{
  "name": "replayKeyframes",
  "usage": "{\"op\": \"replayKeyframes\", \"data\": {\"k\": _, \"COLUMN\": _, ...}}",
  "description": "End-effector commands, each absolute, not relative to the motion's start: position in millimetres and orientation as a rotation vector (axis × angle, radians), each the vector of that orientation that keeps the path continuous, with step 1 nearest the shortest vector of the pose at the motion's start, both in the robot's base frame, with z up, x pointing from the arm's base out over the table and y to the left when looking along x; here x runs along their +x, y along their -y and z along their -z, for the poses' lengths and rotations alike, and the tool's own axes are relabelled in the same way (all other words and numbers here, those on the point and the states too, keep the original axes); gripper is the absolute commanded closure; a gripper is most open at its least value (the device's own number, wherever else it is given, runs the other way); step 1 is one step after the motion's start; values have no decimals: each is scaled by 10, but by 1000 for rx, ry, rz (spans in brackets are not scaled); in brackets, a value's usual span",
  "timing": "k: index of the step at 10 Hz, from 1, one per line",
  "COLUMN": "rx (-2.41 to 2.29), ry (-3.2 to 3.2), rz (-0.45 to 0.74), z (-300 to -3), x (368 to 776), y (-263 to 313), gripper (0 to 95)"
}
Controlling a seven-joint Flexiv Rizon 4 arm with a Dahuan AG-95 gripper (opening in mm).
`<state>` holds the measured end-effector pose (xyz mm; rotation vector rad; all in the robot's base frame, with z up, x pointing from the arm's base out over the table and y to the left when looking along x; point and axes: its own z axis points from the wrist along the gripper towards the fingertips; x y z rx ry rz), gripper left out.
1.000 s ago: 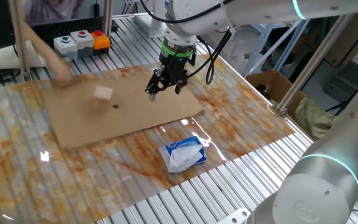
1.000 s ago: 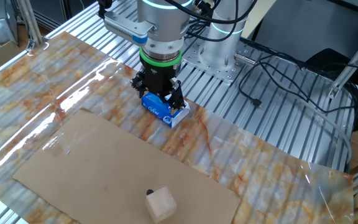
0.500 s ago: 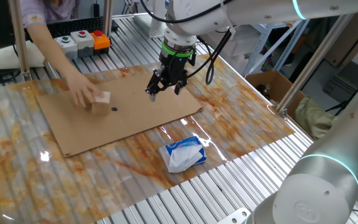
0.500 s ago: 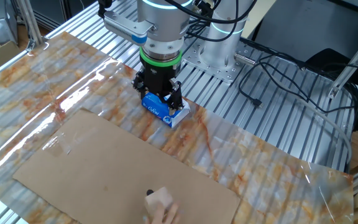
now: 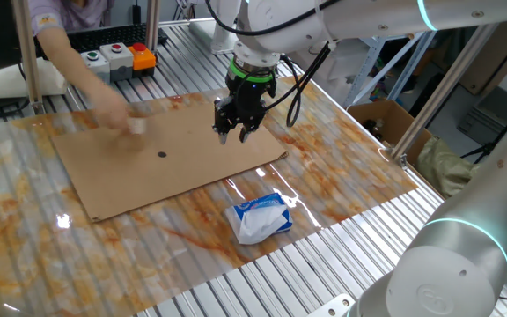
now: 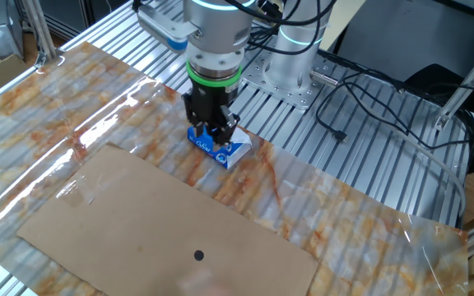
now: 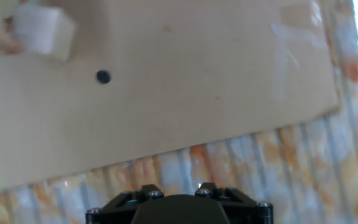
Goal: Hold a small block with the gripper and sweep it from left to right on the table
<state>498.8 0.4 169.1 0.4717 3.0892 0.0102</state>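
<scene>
The small block (image 5: 136,126), a pale wooden cube, is held in a person's hand over the left part of the brown cardboard sheet, blurred. In the hand view the small block (image 7: 40,31) sits top left with a fingertip beside it. It does not show in the other fixed view. The gripper (image 5: 233,136) hangs above the cardboard's far right part, well right of the block. Its fingers stand partly drawn in with a gap and nothing between them. In the other fixed view the gripper (image 6: 211,138) hangs in front of the tissue pack. The table (image 5: 341,167) is orange-and-white marbled.
A white-and-blue tissue pack (image 5: 260,218) lies near the front of the table, off the cardboard. A person's arm (image 5: 69,53) reaches in from the back left. A button box (image 5: 113,60) stands on the slats behind. A black dot (image 7: 103,76) marks the cardboard.
The gripper's fingers have drawn closer together and the hand has turned a little. The person's hand has moved the block a little, out of the other fixed view.
</scene>
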Motion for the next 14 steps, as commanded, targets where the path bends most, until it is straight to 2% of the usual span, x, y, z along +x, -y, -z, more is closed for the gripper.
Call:
{"op": "replayKeyframes", "data": {"k": 1, "rx": 1019, "ry": -2934, "rz": -28, "z": -1686, "x": 4981, "y": -3, "gripper": 950}}
{"op": "replayKeyframes", "data": {"k": 10, "rx": 1043, "ry": -2925, "rz": -43, "z": -1661, "x": 4988, "y": -12, "gripper": 950}}
{"op": "replayKeyframes", "data": {"k": 14, "rx": 1133, "ry": -2927, "rz": -206, "z": -1629, "x": 4996, "y": -23, "gripper": 950}}
